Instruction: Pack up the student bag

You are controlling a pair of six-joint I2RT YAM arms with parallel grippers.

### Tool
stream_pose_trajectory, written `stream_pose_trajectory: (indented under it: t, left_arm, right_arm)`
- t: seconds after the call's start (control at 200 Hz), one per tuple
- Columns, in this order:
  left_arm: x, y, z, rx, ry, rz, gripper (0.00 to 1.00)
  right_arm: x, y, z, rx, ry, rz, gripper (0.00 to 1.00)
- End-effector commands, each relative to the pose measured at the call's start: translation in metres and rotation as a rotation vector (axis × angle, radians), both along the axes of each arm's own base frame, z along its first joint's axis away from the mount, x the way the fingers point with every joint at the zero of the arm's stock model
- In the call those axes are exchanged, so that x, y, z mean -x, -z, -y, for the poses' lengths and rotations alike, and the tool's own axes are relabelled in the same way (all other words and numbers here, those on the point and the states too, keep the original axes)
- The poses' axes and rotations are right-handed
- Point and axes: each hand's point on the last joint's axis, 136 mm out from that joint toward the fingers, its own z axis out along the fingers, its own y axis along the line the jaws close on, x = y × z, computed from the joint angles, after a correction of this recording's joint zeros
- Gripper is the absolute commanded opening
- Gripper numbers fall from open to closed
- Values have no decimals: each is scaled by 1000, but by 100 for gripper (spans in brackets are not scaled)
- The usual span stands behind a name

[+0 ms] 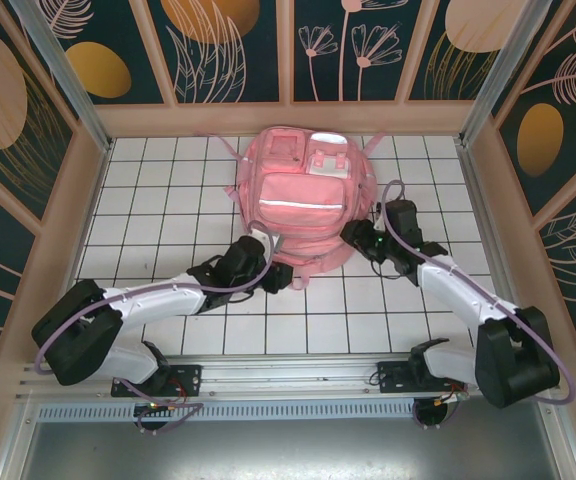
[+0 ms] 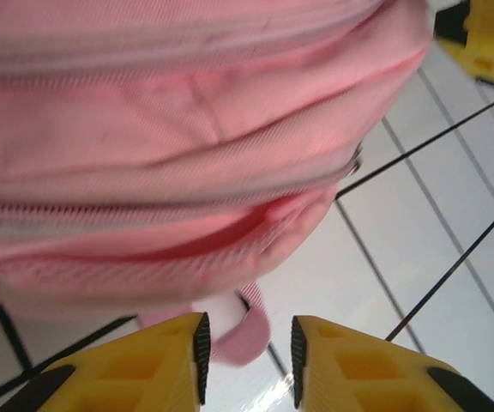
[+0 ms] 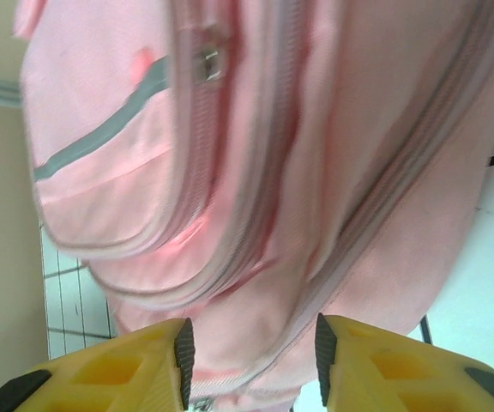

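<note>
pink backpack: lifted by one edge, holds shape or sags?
Probably sags: the student bag looks soft, its fabric creased. Pushed, it likely slides, lying flat on the glossy table. Its loose strap might snag.

Nothing here can be read: no writing, label, brand, number or sign. The large pink backpack (image 1: 298, 200) lies toward twelve o'clock on the white tiled counter (image 1: 148, 200). Its front pockets show pale patches, but any print on them is too small to make out. In the wrist views its fabric is blurred and shows no legible mark.
</note>
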Motion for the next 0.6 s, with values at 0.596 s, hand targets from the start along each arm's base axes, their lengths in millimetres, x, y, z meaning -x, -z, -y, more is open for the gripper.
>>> stream_pose_trajectory:
  t: [0.596]
  left_arm:
    - [-36, -1, 57, 67, 56, -4, 27]
  right_arm:
    - [21, 28, -47, -29, -144, -51, 29]
